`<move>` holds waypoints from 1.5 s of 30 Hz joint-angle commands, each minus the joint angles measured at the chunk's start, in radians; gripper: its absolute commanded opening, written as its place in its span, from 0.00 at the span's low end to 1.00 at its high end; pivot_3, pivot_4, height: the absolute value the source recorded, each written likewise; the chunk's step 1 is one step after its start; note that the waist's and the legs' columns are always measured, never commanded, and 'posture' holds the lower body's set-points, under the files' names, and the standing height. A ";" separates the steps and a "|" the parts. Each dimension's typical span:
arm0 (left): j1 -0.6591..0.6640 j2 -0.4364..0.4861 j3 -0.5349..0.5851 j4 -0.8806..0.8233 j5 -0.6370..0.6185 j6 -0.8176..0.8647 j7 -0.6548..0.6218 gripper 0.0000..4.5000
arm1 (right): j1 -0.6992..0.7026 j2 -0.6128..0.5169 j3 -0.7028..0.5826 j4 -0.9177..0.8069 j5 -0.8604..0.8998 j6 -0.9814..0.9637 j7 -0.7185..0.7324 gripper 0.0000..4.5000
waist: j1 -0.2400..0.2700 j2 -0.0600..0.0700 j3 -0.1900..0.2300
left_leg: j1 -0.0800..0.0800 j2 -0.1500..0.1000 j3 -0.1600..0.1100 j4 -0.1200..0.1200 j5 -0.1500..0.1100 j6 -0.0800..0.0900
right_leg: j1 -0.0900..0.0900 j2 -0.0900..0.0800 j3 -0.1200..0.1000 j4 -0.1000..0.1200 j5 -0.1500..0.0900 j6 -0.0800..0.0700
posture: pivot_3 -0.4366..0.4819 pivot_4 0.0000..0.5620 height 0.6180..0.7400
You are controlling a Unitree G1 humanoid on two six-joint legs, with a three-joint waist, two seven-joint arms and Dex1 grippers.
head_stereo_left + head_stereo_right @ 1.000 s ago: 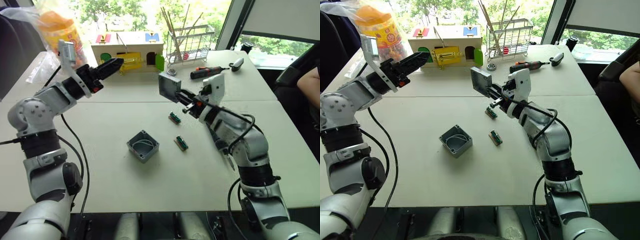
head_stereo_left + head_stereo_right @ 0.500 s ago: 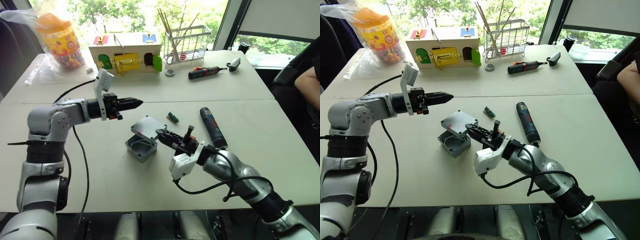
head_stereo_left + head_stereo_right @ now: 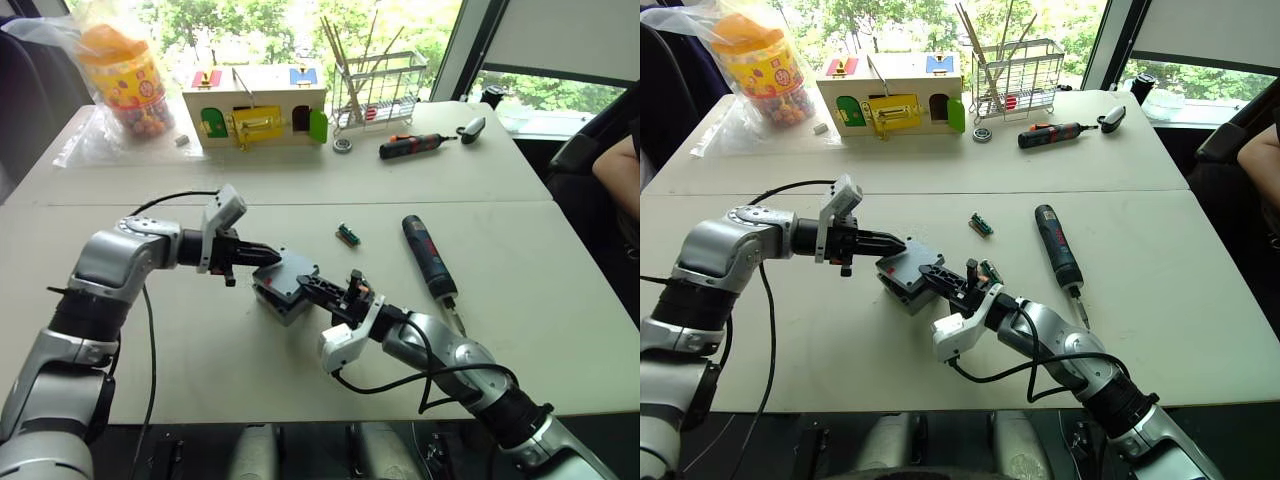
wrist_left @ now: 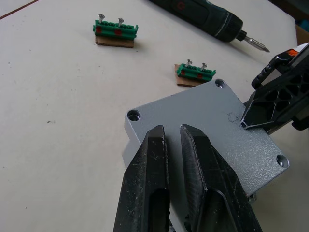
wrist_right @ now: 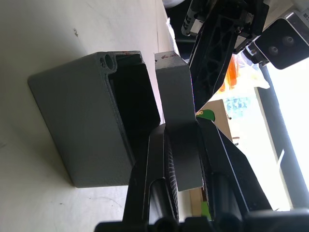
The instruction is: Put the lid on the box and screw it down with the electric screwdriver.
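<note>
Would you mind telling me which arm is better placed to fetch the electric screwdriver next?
Probably the right: the electric screwdriver lies on its side of the table. But the right end effector must first release the lid.

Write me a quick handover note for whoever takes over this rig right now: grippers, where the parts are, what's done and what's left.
Right gripper: shut on the lid, holding it by its edge over the box, with a gap between the two, so it isn't seated.
Left gripper: fingers nearly together, tips over the lid's top near one edge; holding nothing.
Electric screwdriver: lying on the table to the robot's right of the box, untouched.
Two green screw strips lie on the table to the robot's right of the box.
Done: lid brought over the box.
Left: seat and align the lid, pick up the screwdriver, drive the corner screws.
</note>
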 commanded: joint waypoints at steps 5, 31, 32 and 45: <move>0.017 -0.007 -0.025 0.016 0.074 -0.078 -0.038 0.11 | 0.013 0.017 -0.005 -0.026 -0.026 0.002 0.003 0.03 | 0.001 0.000 0.000 | 0.000 0.000 0.000 0.000 0.000 0.001 | 0.000 0.000 0.000 0.000 0.000 0.000 | 0.48 0.27 0.97; 0.070 -0.053 -0.163 0.078 0.293 -0.283 -0.108 0.10 | 0.069 0.011 -0.017 -0.071 -0.068 0.028 0.036 0.85 | 0.003 0.000 -0.007 | 0.025 -0.001 0.000 -0.006 -0.005 0.009 | 0.025 -0.001 0.000 -0.004 -0.004 0.000 | 0.48 0.27 0.97; 0.075 -0.056 -0.167 0.081 0.302 -0.290 -0.108 0.10 | 0.076 0.003 -0.023 -0.082 -0.064 0.025 0.038 0.94 | 0.004 0.000 -0.007 | 0.027 -0.001 0.000 -0.006 -0.006 0.010 | 0.027 -0.001 0.000 -0.004 -0.005 0.000 | 0.48 0.27 0.97; 0.130 -0.070 -0.175 0.075 0.354 -0.359 -0.112 0.10 | 0.156 -0.075 -0.103 -0.192 -0.021 -0.028 0.023 0.99 | 0.007 0.000 -0.015 | 0.038 -0.002 -0.001 -0.008 -0.008 0.015 | 0.038 -0.002 0.000 -0.005 -0.009 0.000 | 0.48 0.27 0.97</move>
